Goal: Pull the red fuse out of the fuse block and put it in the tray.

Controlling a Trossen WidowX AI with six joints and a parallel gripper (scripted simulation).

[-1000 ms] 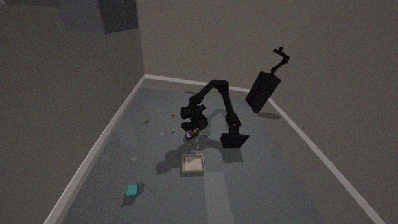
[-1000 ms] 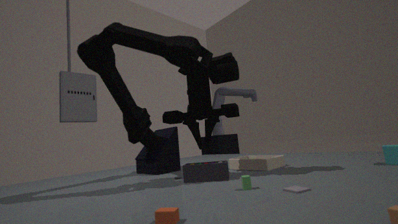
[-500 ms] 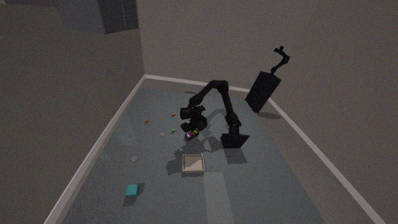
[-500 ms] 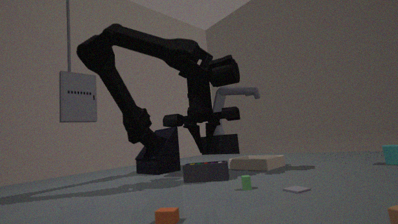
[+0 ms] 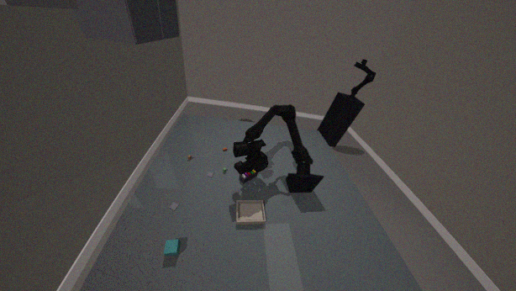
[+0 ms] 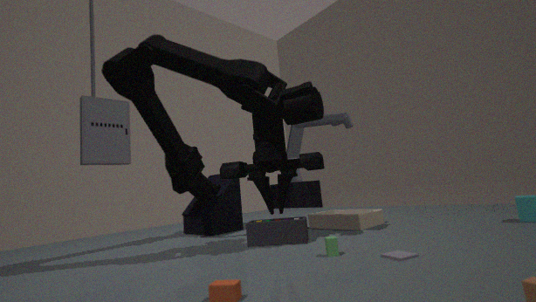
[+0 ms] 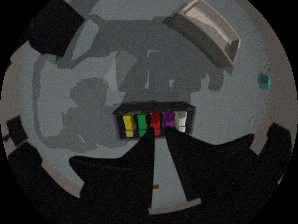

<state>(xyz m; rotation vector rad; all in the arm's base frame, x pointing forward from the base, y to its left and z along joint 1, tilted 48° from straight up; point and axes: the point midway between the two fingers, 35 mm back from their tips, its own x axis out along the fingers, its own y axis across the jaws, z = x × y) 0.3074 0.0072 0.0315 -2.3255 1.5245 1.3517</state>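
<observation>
A dark robot arm reaches down over a blue-grey floor mat, its gripper (image 6: 275, 209) pointing straight down and hovering just above a dark fuse block (image 6: 277, 231), with a small gap between the fingertips and the block's top in the exterior view. The fingers are drawn narrow with nothing between them; only a thin slot of floor shows between them in the wrist view. The block holds a row of small coloured fuses standing upright in their slots: yellow, green, red, purple and a pale one at the far end. The red fuse (image 7: 156, 124) sits in the middle of the row, seated in the block, directly in front of and below the fingertips and lined up with the gap between them. The fuse's long axis cannot be made out beyond its standing upright; the row itself runs crosswise to the gripper's line of sight. The pale, square tray (image 5: 250, 211) lies on the mat near the block, on its far side from the gripper in the wrist view, apart from it.
</observation>
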